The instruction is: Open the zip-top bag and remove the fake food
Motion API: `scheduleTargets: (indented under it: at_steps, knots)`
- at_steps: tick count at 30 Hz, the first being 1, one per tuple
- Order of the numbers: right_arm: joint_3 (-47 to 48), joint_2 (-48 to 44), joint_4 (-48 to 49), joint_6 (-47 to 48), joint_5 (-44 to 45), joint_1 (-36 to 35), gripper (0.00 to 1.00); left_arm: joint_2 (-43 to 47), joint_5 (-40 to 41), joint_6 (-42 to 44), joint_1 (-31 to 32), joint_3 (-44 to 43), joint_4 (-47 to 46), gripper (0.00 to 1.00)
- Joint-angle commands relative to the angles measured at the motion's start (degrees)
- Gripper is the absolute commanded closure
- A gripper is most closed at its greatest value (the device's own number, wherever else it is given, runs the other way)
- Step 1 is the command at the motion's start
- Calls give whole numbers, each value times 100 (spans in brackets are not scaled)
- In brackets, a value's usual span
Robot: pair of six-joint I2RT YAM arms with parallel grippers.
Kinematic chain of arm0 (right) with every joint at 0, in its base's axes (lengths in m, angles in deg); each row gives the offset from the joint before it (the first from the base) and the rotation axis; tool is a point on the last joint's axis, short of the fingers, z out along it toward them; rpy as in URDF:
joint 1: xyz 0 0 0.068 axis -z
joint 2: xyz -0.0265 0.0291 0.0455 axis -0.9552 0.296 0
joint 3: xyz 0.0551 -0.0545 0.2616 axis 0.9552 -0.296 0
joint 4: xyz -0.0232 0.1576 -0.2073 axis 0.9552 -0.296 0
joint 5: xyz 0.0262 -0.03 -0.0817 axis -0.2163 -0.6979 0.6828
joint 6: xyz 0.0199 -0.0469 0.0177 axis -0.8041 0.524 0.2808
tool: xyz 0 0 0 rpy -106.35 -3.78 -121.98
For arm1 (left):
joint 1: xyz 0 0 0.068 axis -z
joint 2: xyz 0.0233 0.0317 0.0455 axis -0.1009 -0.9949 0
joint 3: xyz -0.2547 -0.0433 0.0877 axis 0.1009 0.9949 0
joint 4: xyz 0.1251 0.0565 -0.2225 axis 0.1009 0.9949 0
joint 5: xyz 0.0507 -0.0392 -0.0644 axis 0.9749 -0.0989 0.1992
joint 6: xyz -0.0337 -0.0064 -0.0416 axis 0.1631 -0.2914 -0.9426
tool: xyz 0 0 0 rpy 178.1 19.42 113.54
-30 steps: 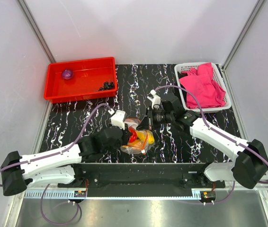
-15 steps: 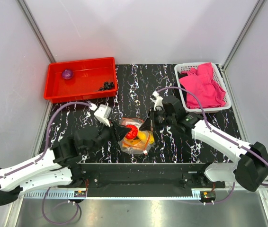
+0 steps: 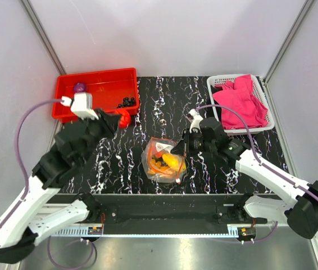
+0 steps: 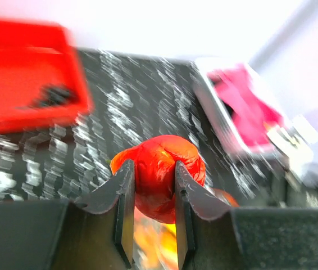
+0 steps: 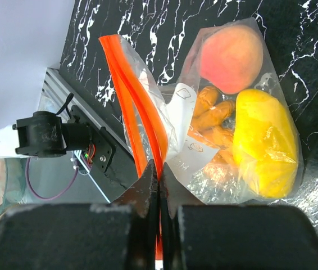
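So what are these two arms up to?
The right gripper pinches the orange zip strip of the zip-top bag. The left gripper holds a red toy piece in the air near the red tray. A peach, a yellow fruit and orange bits lie in the bag.

The zip-top bag [image 5: 204, 140] is clear, crinkled, glossy plastic; the red piece [image 4: 158, 169] shiny; the cloth [image 3: 239, 104] matt.

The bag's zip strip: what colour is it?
The zip strip is orange-red, clearest in the right wrist view.
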Motion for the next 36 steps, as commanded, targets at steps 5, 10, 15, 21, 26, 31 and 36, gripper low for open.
scheduleTargets:
  at_steps: [5,10,15,21,26,31,36]
  knots:
    - [-67,-316,57,109,169,-36,100,-1694,-1502,190,-2418,-566,-499,100]
    - [-67,-316,109,100,55,-27,100,-3029,-2136,-110,-3402,-1031,-921,100]
    - [-50,-228,153,153,-51,-36,100,-4726,-2163,250,-3720,-1892,-939,100]
    - [3,-52,162,240,-279,-36,100,-6133,-2479,400,-3984,-2956,-887,100]
    - [38,97,162,276,-464,-27,100,-6924,-3120,304,-4134,-3422,-869,98]
    - [91,106,66,337,-543,-27,100,-7312,-3271,286,-4134,-3502,-1009,77]
    - [153,97,-31,355,-552,-27,100,-7050,-3182,347,-4134,-3187,-1045,45]
